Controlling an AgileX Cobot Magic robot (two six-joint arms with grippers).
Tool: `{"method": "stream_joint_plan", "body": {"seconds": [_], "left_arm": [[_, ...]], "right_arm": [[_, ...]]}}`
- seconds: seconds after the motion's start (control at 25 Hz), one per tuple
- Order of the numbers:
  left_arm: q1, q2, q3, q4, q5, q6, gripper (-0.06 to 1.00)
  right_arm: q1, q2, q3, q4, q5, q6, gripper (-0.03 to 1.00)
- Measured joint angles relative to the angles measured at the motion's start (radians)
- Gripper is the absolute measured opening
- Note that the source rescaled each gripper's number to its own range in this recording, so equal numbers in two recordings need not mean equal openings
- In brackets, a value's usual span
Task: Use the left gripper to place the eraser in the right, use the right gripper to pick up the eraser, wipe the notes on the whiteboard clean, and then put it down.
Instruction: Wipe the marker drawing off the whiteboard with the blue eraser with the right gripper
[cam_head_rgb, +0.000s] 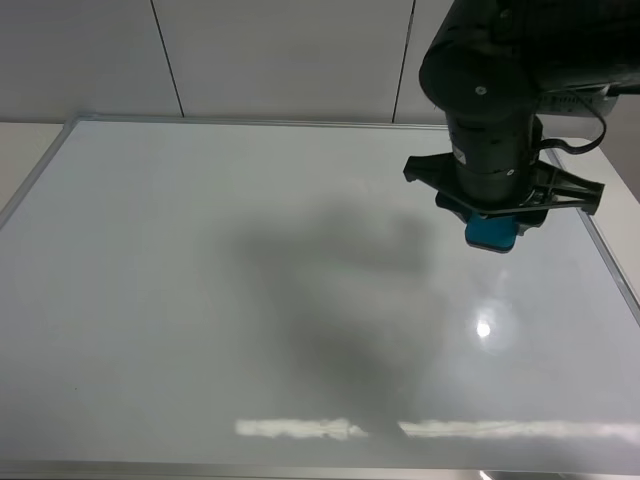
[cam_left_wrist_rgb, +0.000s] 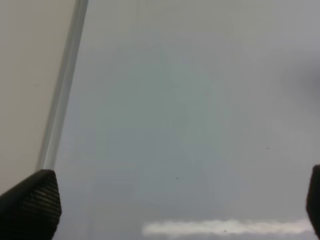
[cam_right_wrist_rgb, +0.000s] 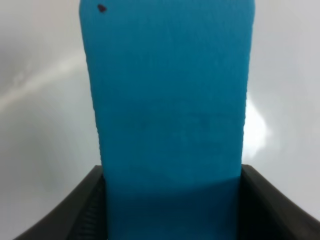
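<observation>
The whiteboard (cam_head_rgb: 250, 300) is glossy and smooth, its frame (cam_head_rgb: 34, 170) silvery metal. The eraser (cam_right_wrist_rgb: 170, 100) looks matt, finely grained. The left tool (cam_left_wrist_rgb: 173, 202) has black, ribbed, matt fingertips (cam_left_wrist_rgb: 32, 202).

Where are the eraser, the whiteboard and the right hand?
eraser (cam_head_rgb: 491, 237), exterior high view, visible blue end.
whiteboard (cam_head_rgb: 150, 300), exterior high view, bare white surface.
right hand (cam_right_wrist_rgb: 172, 210), right wrist view, midway between its fingertips.

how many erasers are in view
1. The eraser is gripped in the right end effector, near the whiteboard's right edge. Another could be hidden behind the arm.
</observation>
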Motion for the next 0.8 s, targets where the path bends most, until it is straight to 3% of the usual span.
{"method": "stream_joint_plan", "body": {"seconds": [0.24,0.68,0.8], "left_arm": [[0.0,0.0,0.0,0.0,0.0,0.0,1.0],[0.0,0.0,0.0,0.0,0.0,0.0,1.0],[0.0,0.0,0.0,0.0,0.0,0.0,1.0]], "right_arm": [[-0.099,-0.094,0.0,-0.037,0.001,-0.018,0.02],[-0.429,-0.121,0.0,-0.041,0.002,-0.535,0.02],[-0.501,-0.121,0.001,-0.042,-0.093,-0.634,0.02]]}}
